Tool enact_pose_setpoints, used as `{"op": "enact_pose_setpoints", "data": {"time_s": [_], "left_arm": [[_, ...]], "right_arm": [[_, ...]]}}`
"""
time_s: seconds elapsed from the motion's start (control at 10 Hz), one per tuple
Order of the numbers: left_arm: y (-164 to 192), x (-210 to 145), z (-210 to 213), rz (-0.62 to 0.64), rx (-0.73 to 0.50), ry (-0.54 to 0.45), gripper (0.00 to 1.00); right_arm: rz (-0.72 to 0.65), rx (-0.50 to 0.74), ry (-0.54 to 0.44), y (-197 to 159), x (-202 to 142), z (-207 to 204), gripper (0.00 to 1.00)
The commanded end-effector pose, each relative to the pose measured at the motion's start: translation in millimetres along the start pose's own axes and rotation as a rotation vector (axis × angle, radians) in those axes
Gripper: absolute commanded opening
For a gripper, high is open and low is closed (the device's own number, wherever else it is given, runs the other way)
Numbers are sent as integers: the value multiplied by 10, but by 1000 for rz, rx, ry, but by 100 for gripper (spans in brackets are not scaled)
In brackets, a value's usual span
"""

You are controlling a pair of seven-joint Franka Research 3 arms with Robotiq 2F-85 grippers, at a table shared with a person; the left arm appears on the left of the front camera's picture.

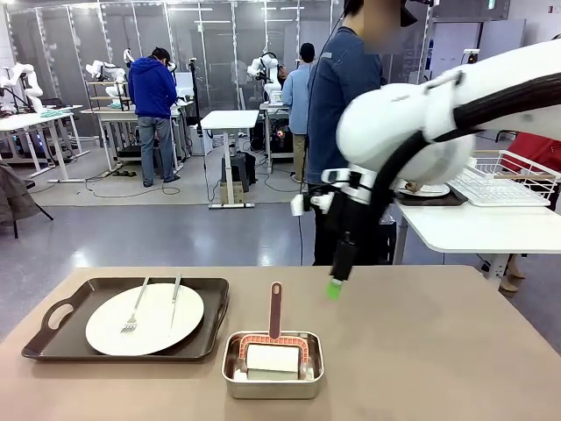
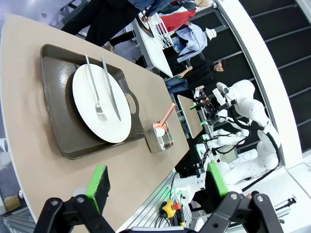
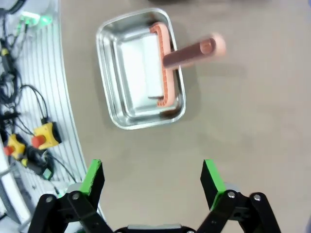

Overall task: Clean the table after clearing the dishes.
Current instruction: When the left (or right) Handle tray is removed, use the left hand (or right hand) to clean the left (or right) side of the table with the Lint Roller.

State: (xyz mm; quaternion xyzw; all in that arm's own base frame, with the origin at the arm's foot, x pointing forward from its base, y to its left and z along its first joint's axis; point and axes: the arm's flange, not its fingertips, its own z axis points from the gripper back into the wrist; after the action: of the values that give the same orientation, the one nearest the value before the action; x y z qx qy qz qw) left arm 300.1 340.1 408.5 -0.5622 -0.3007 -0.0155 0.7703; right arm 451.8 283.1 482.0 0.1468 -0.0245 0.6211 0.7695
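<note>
Item: right gripper [image 3: 151, 177] — jaws standing wide and empty, hanging fingers-down over the table [image 1: 438, 351]. It is probably lining up on the pink roller [image 3: 165, 63], which is lying just ahead in the steel pan [image 3: 116, 114] with its handle sticking out over the rim for grasping.
Left gripper [image 2: 156, 177] — likewise gaping, with the tray [image 1: 53, 338], plate [image 1: 166, 324] and cutlery [image 1: 136, 311] sitting well ahead, not yet cleared.

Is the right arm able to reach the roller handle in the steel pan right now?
Probably yes: the right gripper hangs open over bare table beside the pan, nothing between it and the roller handle.
</note>
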Motion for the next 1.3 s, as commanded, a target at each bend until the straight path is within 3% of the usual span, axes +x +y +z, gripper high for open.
{"op": "enact_pose_setpoints", "data": {"time_s": [0.0,0.4,1.2], "left_arm": [[-23,-21,34,0,-1,1,100],[-23,-21,34,0,-1,1,100],[-23,-21,34,0,-1,1,100]], "right_arm": [[90,6,145,-258,629,19,100],[215,-47,213,-361,1126,-119,100],[195,111,222,-599,1328,-651,100]]}}
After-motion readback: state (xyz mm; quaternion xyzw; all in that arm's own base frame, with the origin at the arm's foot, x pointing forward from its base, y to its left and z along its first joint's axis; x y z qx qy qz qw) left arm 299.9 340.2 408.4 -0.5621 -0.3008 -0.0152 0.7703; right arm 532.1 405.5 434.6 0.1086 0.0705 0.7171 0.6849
